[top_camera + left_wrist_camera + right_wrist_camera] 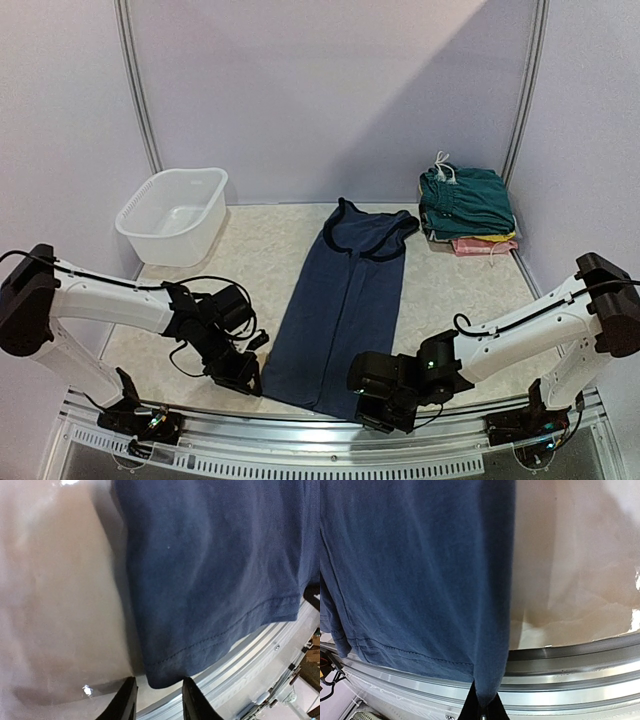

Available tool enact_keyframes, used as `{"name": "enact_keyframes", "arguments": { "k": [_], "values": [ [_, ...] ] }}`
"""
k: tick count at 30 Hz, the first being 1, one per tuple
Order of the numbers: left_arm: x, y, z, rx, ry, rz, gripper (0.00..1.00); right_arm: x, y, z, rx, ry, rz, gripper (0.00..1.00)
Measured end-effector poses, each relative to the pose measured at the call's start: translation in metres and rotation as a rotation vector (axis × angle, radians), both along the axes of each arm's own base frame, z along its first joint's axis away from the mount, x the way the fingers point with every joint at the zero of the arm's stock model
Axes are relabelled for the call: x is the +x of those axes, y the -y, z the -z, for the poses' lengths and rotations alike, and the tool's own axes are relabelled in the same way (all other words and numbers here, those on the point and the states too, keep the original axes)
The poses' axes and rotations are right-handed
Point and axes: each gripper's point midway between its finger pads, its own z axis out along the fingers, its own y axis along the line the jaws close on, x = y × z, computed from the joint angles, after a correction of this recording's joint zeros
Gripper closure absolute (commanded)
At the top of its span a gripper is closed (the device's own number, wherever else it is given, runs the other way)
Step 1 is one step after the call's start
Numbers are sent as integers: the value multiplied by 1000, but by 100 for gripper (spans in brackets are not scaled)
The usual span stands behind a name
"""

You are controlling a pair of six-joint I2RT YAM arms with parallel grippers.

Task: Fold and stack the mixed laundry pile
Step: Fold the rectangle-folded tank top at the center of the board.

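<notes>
**Both grippers at the hem of the navy top**

From the overhead camera I have the navy top (345, 310) lying flat in the middle of the table (260, 250). Its length runs from 12 o'clock to 6 o'clock, with the neck and straps at the far end and the hem at the near edge.

My left gripper (159, 700) sits low at about 7 o'clock, at the left hem corner. On its wrist camera the two fingers (125, 702) stand apart, with the tip of that corner in the gap between them. I see no pinch on the cloth.

My right gripper (483, 712) is at about 5 o'clock, at the right hem corner. Its fingers are pressed together with the corner of the top caught between them, and the cloth rises from there in a narrow fold.

At 2 o'clock lies a folded stack, right beside the top. The teal shorts (465, 195) are uppermost with their white drawstring at the far side, and yellow and pink edges (470, 246) show beneath. The white tub (172, 215) stands at 10 o'clock.
</notes>
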Motion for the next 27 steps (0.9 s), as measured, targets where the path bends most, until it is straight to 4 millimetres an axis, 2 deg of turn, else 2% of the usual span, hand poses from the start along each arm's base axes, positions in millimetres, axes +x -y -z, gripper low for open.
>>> {"name": "enact_keyframes", "arguments": {
  "k": [6,7,13,16,21,27],
  "values": [
    [4,8,3,-17,12,-2,99,-1,0,0,0,-5,-6,100],
    [4,9,4,-18,14,-1,100,-1,0,0,1,-6,-8,100],
    [2,11,5,-25,17,1,100,-3,0,-1,-17,-7,-32,100],
    [-4,8,1,-24,17,12,100,-6,-6,-6,-33,-6,-68,100],
    [-16,0,-11,-30,18,21,100,-20,-23,-12,-46,-12,-149,100],
    [-21,-9,-31,-29,27,12,100,-25,-16,-15,-101,-13,-182,100]
  ]
}}
